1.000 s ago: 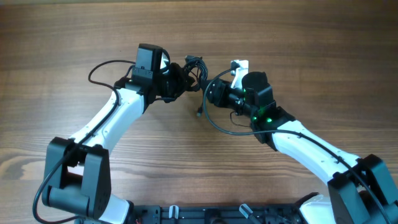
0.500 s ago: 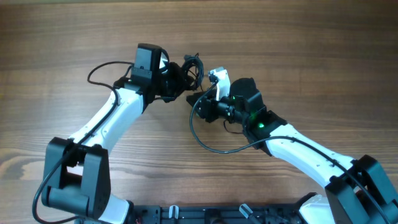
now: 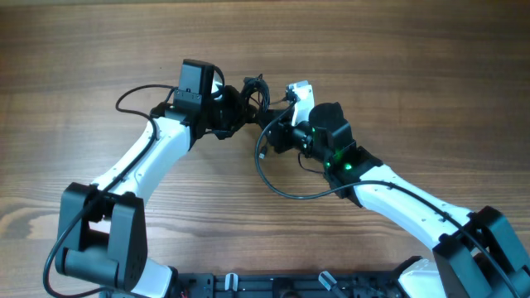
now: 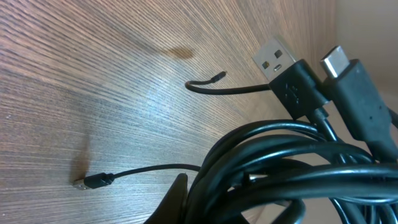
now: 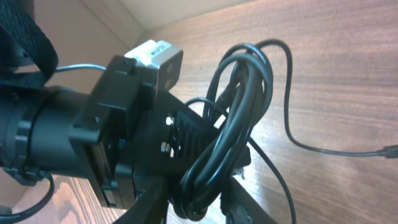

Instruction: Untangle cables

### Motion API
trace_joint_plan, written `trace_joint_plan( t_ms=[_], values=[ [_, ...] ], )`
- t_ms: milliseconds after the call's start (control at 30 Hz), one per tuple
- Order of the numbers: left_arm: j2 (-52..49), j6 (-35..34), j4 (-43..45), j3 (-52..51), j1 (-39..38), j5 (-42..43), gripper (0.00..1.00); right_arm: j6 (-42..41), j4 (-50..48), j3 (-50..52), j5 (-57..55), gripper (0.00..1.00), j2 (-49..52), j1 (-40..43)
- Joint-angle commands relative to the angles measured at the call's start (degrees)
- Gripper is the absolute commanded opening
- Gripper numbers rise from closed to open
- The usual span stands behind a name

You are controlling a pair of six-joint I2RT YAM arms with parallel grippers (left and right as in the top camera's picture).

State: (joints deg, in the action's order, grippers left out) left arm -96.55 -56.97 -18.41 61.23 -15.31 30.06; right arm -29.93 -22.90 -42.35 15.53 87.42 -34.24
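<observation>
Cables: the cables (image 5: 239, 106) are one black coil, lifted off the table (image 3: 414, 66) between my two arms. A loose strand (image 3: 273, 184) hangs from the coil and curves over the wood.
Left jaws: my left gripper (image 3: 238, 109) is clamped tight on the coil, with two big plugs (image 4: 292, 68) sticking out just beside it.
Right jaws: my right gripper (image 5: 199, 193) is narrow and straddles the coil's lower end. I cannot tell whether it pinches anything.
Step in hand: I judge I am taking a second hold, ready to draw one cord out.
Doing it well: I should catch a single loop, not the whole bunch. My left side should hold firm as the anchor while I pull slowly along the loop's own line. Tugging across it would likely tighten the knot. The thin strand with the small plug (image 4: 87, 182) hangs free above the wood, so it looks the easiest to start with.
Arm pose: both arms reach forward and inward, and their wrists nearly meet at the far middle of the table. My right wrist is turned to face the left one.
</observation>
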Motion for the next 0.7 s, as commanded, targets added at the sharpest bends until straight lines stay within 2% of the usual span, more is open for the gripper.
trace_joint_plan(
  t_ms=[0, 133, 267, 300, 333, 467, 533, 667],
  values=[
    [0.11, -0.55, 0.68, 0.17, -0.61, 1.14, 0.04, -0.44, 1.51, -0.11, 2.49, 0.29, -0.52, -0.22],
    [0.11, -2.05, 0.85, 0.17, -0.72, 1.09, 0.04, -4.81, 1.09, -0.11, 2.51, 0.29, 0.94, -0.44],
    [0.11, -2.64, 0.85, 0.17, -0.76, 1.07, 0.04, -4.76, -0.87, -0.11, 5.11, 0.24, 1.55, -0.48],
    [0.11, -3.61, 0.87, 0.17, -0.98, 0.81, 0.04, -4.74, -1.07, -0.11, 5.07, 0.19, 1.55, -0.48],
    [0.11, -3.91, 1.33, 0.17, -1.38, 0.37, 0.04, -4.57, -0.59, -0.11, 4.94, 0.05, 1.60, -0.46],
    [0.11, -3.45, 1.46, 0.17, -0.28, 0.83, 0.06, -4.57, 3.74, -0.11, -0.50, 0.04, 1.60, 0.96],
    [0.13, -3.26, 1.44, 0.17, 1.11, 2.73, 0.09, -6.08, 5.81, -0.11, -0.20, 0.04, 1.57, 4.11],
    [0.57, -1.88, 1.49, 0.17, 6.32, 8.83, 0.08, -9.51, 14.69, -0.11, 0.15, 0.05, 1.57, 11.19]
  ],
)
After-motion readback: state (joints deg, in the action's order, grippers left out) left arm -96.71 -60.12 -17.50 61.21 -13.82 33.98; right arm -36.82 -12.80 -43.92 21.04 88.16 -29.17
